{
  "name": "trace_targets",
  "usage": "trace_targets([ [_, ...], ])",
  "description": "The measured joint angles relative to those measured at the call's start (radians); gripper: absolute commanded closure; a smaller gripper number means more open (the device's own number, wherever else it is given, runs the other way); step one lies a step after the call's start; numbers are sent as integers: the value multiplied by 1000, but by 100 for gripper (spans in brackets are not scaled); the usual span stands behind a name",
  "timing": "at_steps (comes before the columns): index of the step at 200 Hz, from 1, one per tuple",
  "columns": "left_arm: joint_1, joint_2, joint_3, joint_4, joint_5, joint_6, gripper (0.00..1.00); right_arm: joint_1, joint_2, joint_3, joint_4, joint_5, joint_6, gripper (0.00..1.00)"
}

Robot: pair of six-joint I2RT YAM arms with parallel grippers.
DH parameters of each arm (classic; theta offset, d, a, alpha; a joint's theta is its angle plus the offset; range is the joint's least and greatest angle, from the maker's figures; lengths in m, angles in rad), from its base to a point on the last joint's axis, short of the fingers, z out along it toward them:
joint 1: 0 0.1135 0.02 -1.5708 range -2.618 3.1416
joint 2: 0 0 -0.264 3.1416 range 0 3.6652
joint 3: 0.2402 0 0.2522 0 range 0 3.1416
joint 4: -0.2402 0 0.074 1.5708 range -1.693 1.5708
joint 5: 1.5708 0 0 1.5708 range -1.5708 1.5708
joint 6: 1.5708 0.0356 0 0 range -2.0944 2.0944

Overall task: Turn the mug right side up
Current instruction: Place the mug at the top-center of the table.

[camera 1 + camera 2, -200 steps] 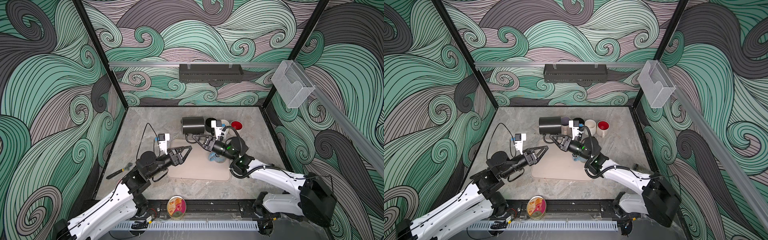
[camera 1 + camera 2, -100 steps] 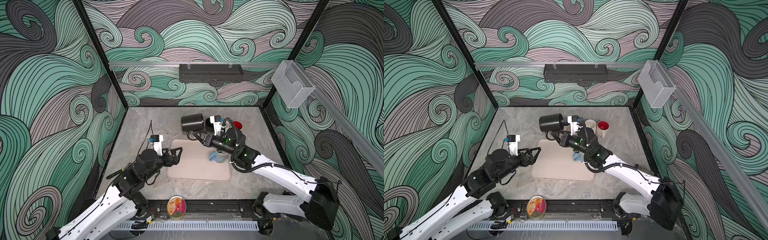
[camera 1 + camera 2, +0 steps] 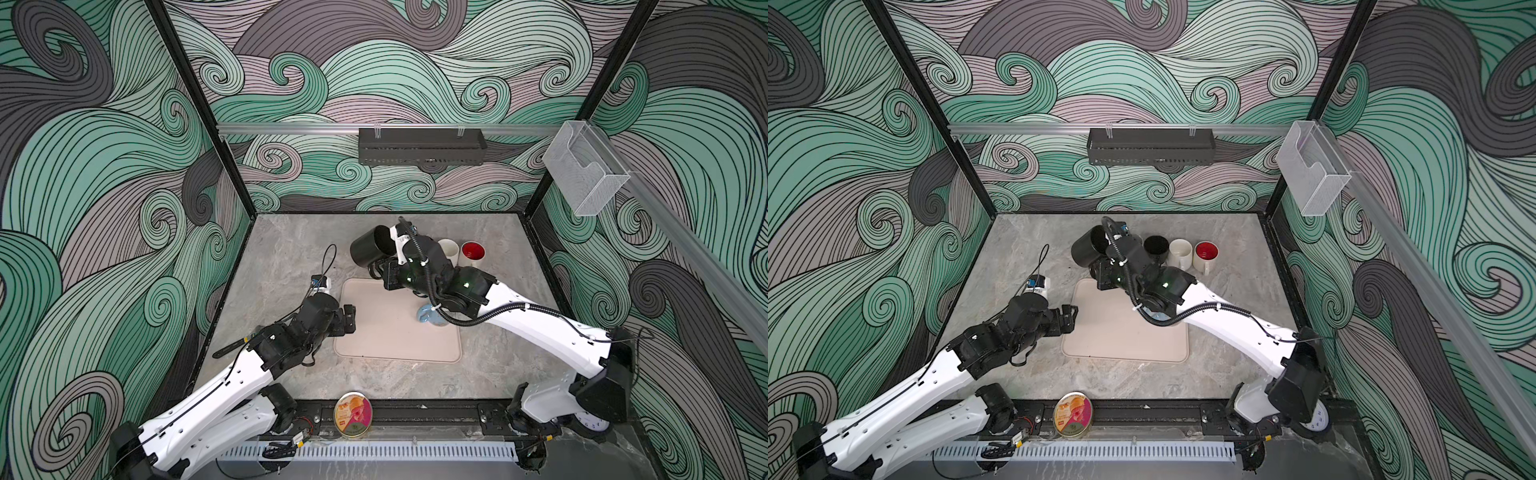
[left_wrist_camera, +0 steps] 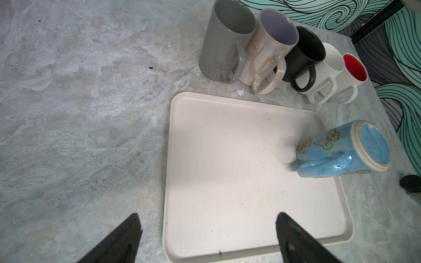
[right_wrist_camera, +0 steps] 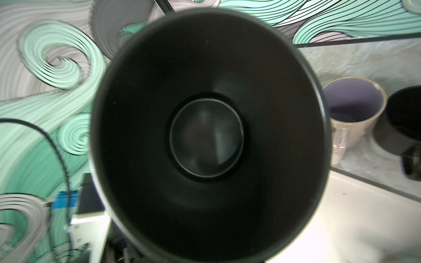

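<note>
The dark mug (image 3: 368,251) is held clear of the surface, tilted on its side. Its mouth faces the right wrist camera, and the dark interior fills that view. The right jaws are closed on it; the contact point is hidden under the mug body in both top views. The mug hangs beyond the far left corner of the beige tray (image 3: 395,332), beside a row of upright mugs: an iridescent mug (image 4: 271,45), a black mug (image 4: 305,54), a white mug (image 3: 449,249) and a red-lined mug (image 3: 473,251). A blue mug (image 4: 339,150) printed with butterflies stands base-up on the tray. The left jaws are wide open and empty, well apart from the dark mug; their black fingers (image 4: 118,241) straddle the tray's left edge. A round tin (image 3: 354,414) with a printed lid rests on the front rail; its lettering is too small to read. The surface (image 3: 286,257) is grey and marbled. Wave-patterned walls in green, grey and mauve enclose it, carrying a black perforated shelf (image 3: 422,145) and a clear holder (image 3: 582,174).
</note>
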Motion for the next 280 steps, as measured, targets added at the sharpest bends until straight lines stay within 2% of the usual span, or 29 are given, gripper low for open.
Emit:
trace_targets([
  [63,0,-24,-2,-8,-27,4,6,29,288,371,-236,171,-124,100],
  [103,0,-21,-2,-9,-29,9,6,31,468,593,-344,204,-168,100],
  [179,0,-90,-31,-16,-29,8,6,25,873,1130,-546,239,-204,100],
  [206,0,-106,-35,-21,-30,8,6,7,943,1187,-576,235,-198,100],
  [280,0,-116,-37,-21,-29,9,6,-37,1022,1192,-593,216,-183,100],
])
